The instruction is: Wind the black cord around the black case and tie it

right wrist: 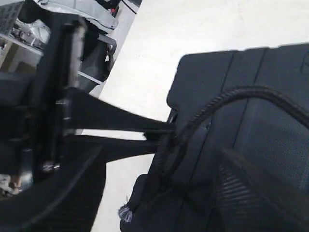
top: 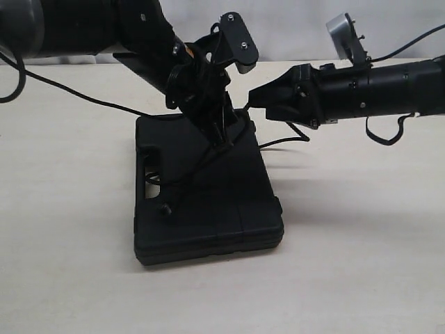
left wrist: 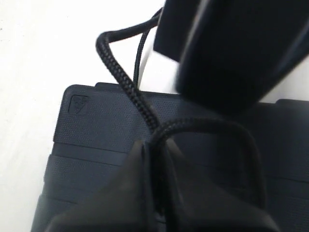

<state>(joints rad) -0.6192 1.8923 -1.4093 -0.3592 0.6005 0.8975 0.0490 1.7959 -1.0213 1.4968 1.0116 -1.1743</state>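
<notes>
The black case (top: pixel 208 209) lies flat on the table, its handle slot to the left. The black cord (left wrist: pixel 118 72) runs over the case's face; a loose end rests near the slot. My left gripper (top: pixel 224 139) reaches down to the case's far edge and is shut on the cord (left wrist: pixel 157 147). My right gripper (top: pixel 254 99) hovers just right of it, pointing left. In the right wrist view its jaws (right wrist: pixel 159 183) stand open. The cord's frayed end (right wrist: pixel 126 212) hangs between them, below the left gripper's pinch. The case (right wrist: pixel 270 135) lies behind.
A thin black line (top: pixel 83 94) trails over the beige table (top: pixel 361 264) to the left of the case, another (top: pixel 278 144) to its right. The right arm's looped cable (top: pixel 386 132) hangs at the right. Metal frame parts (right wrist: pixel 91 14) show beyond the table edge.
</notes>
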